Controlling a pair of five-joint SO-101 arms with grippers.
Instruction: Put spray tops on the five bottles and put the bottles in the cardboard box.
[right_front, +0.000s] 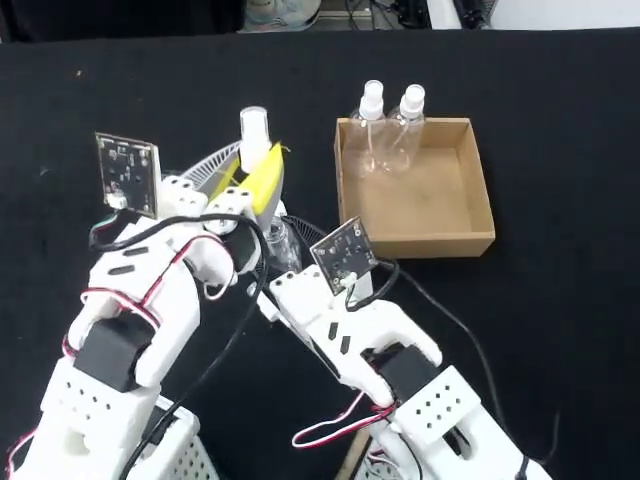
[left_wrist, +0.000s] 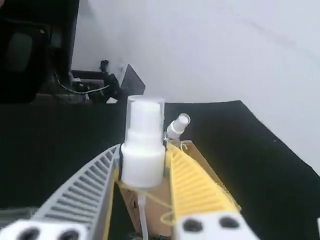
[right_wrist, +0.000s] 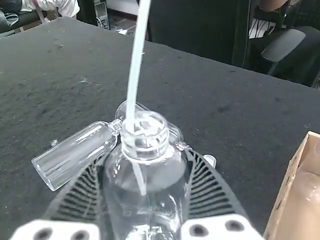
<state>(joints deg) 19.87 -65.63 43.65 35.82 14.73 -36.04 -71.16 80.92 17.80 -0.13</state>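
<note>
Tabletop (right_front: 560, 330) is matte black under the cardboard box (right_front: 420, 244), white wall (left_wrist: 225, 45) behind.

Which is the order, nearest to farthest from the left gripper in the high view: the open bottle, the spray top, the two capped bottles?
1. The spray top, held in the left gripper itself.
2. The open bottle, just beneath it, nearer the arms' bases.
3. The two capped bottles, off to the side, at the cardboard box's far wall.
</note>
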